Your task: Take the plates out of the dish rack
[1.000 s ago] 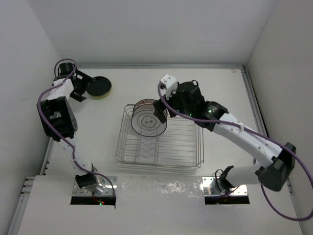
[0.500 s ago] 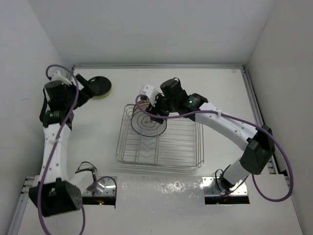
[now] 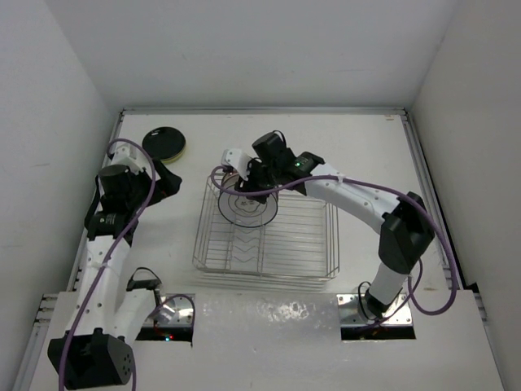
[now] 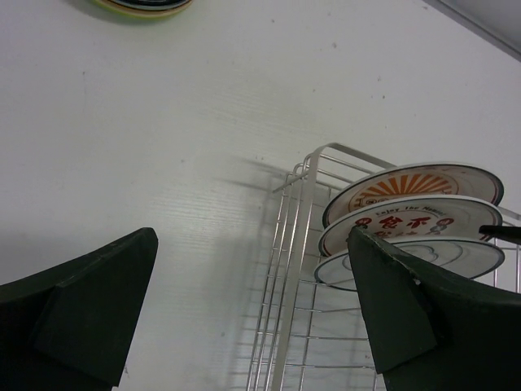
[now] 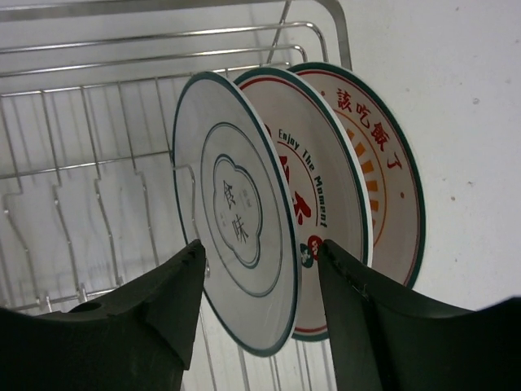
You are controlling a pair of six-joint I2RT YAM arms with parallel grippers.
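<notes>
The silver wire dish rack (image 3: 281,244) holds three plates standing upright at its back left corner. The front one is white with grey rings (image 5: 236,220), then a white one with red lettering (image 5: 326,204), then an orange-patterned one (image 5: 383,163). My right gripper (image 3: 248,181) is half open and closing at them. In the right wrist view its fingers straddle the rim of the grey-ringed plate (image 5: 259,248) with a gap on both sides. My left gripper (image 3: 169,182) is open and empty, left of the rack. Its wrist view (image 4: 251,236) shows the rack's corner (image 4: 305,175) and the plates (image 4: 407,220).
A stack of plates with a black one on top of a lime green one (image 3: 164,144) lies on the table at the back left, also at the top edge of the left wrist view (image 4: 142,6). White walls enclose the table on three sides.
My left gripper has pulled back from the stack toward the rack's left side. My right gripper has moved left and down over the standing plates, now straddling the front one.
</notes>
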